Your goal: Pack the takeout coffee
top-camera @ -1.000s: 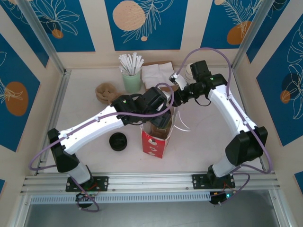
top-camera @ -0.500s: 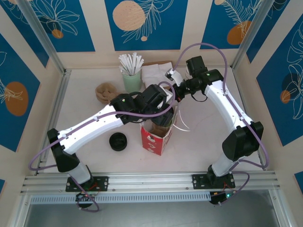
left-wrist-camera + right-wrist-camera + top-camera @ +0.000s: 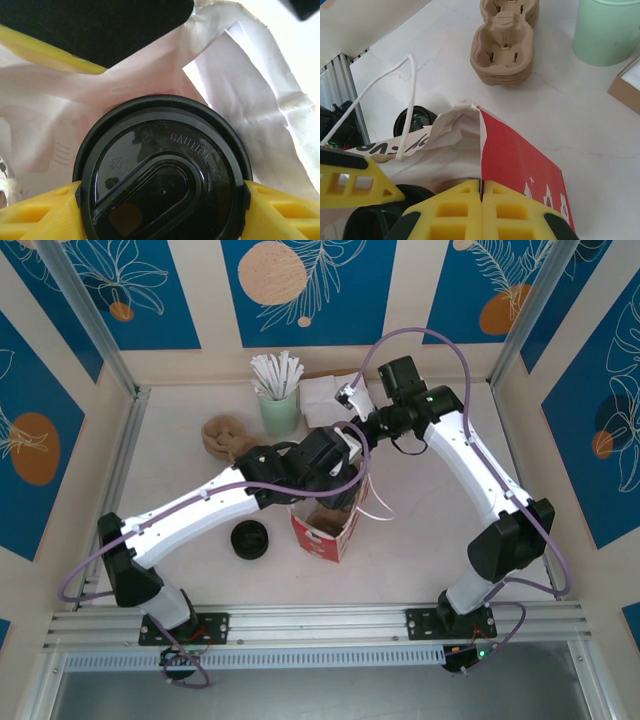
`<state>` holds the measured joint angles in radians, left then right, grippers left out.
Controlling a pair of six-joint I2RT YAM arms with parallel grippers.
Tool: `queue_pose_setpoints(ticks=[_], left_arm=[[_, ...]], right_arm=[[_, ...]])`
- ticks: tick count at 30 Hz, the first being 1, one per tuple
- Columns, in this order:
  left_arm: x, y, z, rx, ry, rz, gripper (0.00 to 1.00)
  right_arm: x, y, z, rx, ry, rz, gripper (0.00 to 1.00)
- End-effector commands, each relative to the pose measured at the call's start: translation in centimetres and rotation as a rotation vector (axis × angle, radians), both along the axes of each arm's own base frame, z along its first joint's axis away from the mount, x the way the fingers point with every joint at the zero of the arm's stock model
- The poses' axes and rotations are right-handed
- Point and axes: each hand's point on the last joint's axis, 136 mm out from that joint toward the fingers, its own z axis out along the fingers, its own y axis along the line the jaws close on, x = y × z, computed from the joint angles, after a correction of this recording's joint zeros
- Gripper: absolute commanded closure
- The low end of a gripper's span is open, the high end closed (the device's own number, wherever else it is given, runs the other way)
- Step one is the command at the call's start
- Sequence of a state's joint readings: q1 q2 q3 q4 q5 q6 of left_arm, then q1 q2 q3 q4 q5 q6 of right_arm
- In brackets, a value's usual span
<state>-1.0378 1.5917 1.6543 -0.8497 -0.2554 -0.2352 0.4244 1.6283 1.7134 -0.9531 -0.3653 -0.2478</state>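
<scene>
The takeout coffee's black lid (image 3: 162, 175) faces the left wrist camera. My left gripper (image 3: 162, 202) is shut on the cup, a yellow finger (image 3: 35, 212) on each side; its green sides are hidden. The cup hangs inside the red bag (image 3: 322, 532), with the bag's white inner walls (image 3: 240, 75) around it. From above, the left gripper (image 3: 340, 488) covers the bag's mouth. My right gripper (image 3: 481, 195) is shut on the bag's top edge, where the red outer wall (image 3: 520, 160) meets the white lining. In the top view it (image 3: 358, 445) stands just behind the bag.
A low black round piece (image 3: 249, 539) lies left of the bag. Brown cup carriers (image 3: 502, 42) and a green cup of white straws (image 3: 279, 405) stand at the back, white napkins (image 3: 325, 392) beside them. The bag's white handle (image 3: 395, 100) loops up.
The right arm has swung back and left with the bag's edge, and the bag has shifted and tilted. The left gripper with the cup has stayed at the bag's mouth.
</scene>
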Motion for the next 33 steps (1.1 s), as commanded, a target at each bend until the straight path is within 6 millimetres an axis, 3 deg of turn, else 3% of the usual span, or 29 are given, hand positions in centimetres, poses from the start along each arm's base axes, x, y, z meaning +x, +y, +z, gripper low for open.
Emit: queue_pose_setpoints(ticks=[1, 13, 21, 33], left_arm=[[1.0, 0.9, 1.8, -0.023, -0.082, 0.03, 0.31], [0.8, 0.7, 0.1, -0.062, -0.089, 0.023, 0.31], [0.9, 1.1, -1.2, -0.027, -0.089, 0.029, 0.31], [1.5, -0.2, -3.0, -0.001, -0.079, 0.014, 0.31]], right_arm=[[-0.5, 0.6, 1.0, 0.016, 0.025, -0.02, 0.99], [-1.6, 0.3, 1.4, 0.048, 0.063, -0.101, 0.99], [-0.8, -0.4, 1.2, 0.079, 0.088, -0.162, 0.99], [-0.5, 0.3, 1.2, 0.109, 0.098, -0.128, 0.99]])
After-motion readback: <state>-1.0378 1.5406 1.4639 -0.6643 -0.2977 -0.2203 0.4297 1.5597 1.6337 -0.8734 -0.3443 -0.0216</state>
